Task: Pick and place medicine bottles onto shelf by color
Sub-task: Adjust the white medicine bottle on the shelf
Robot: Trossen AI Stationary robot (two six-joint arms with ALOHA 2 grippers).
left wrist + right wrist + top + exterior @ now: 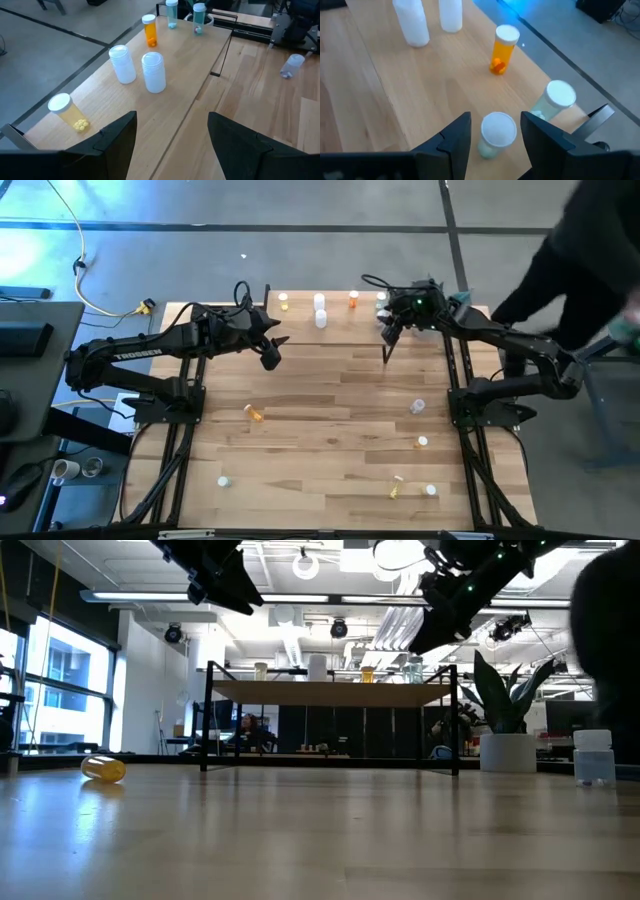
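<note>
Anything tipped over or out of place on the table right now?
Yes. A yellow bottle lies on its side on the table's left half, a second yellow one lies tipped near the front right, and a clear bottle stands upright by the right arm's base. The bottles on the shelf stand upright.

Both my arms are dark, near-black, built of jointed boxy links on black tubular frames. Left arm (150, 352): white block lettering "TROSSEN" along the forearm link; thin black cable loops arch over the wrist. Right arm (500, 340): small green lights glowing at the wrist housing, black cable loop above it. Fingers (120, 132) matte black, broad, flat-faced, with angular tapered edges; right fingers (455, 137) alike.
</note>
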